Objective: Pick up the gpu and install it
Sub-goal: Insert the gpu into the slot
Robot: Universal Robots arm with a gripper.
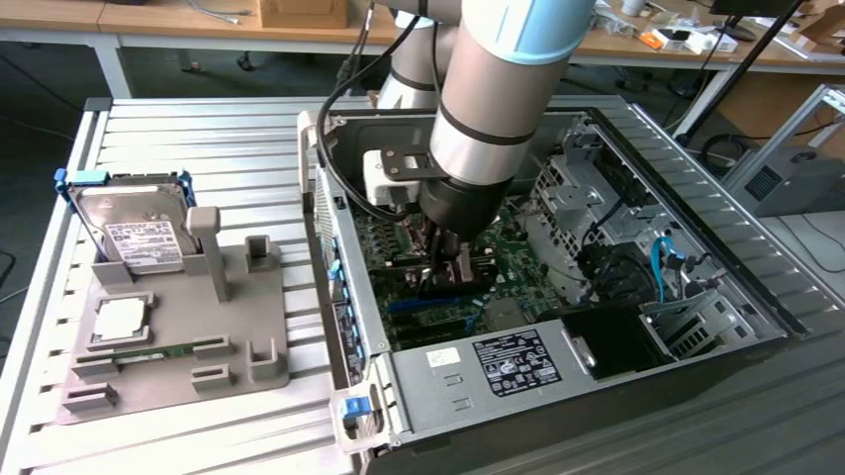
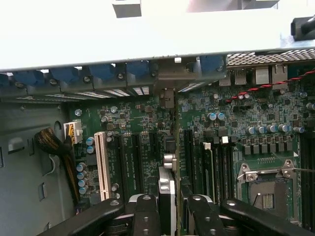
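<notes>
In the exterior view the pincer (image 1: 442, 265) is hanging low inside the computer case (image 1: 739, 287), just above the motherboard (image 1: 509, 242). In the wrist view it is clenching the gpu (image 2: 167, 187) edge-on, upright over the motherboard. I'd be keeping the card square to its slot while pressing.
</notes>
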